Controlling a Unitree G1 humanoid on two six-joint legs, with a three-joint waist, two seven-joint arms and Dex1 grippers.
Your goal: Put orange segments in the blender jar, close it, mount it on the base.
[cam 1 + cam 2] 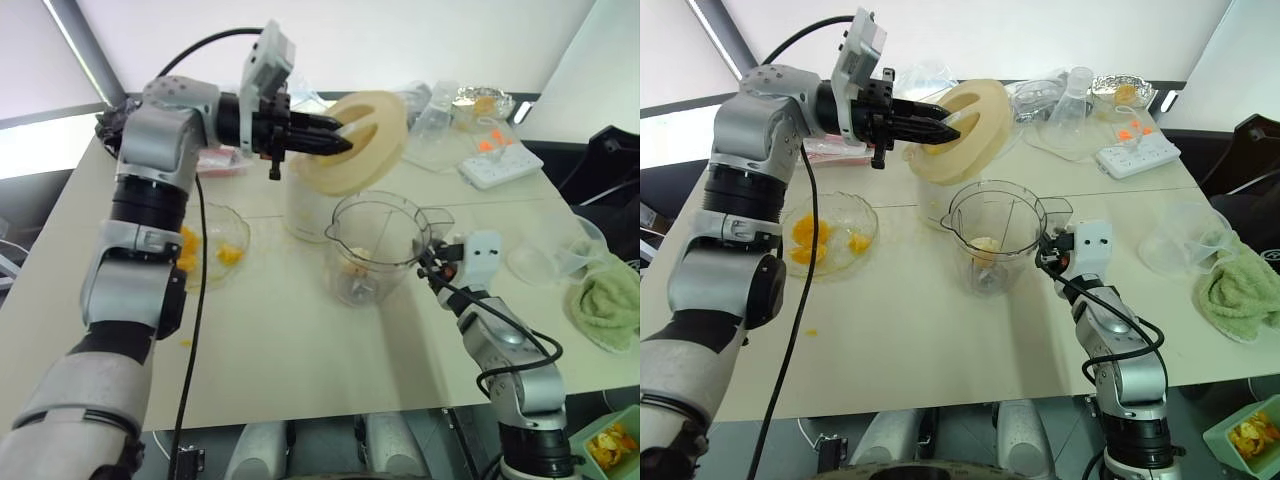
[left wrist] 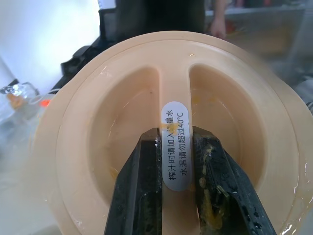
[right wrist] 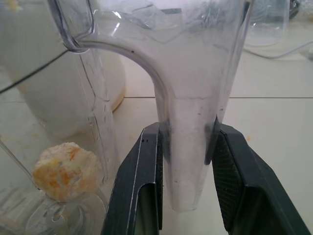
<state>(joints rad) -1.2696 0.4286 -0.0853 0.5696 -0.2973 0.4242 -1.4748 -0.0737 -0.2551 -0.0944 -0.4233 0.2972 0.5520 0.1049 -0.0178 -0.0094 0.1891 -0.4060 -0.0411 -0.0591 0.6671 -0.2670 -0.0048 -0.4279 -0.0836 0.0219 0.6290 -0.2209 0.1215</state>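
My left gripper [image 1: 347, 140] is shut on the middle rib of a cream round lid [image 2: 98, 122]. It holds the lid tilted in the air, above and behind the blender jar [image 1: 375, 245]. The clear jar stands open on the table with one orange segment [image 3: 66, 171] at its bottom. My right gripper [image 3: 188, 129] is shut on the jar's handle [image 3: 190, 161], at the jar's right side. The white base [image 1: 305, 215] stands just behind the jar, partly hidden by the lid. More orange segments [image 1: 805, 232] lie in a shallow glass dish [image 1: 865, 215] to the left.
A white power strip [image 1: 500, 162], a clear jug [image 1: 1075, 100] and a foil bowl [image 1: 482, 100] sit at the back right. A clear plastic cover [image 1: 545, 262] and a green towel [image 1: 605, 305] lie at the right edge. A small orange scrap [image 1: 185, 343] lies near the front left.
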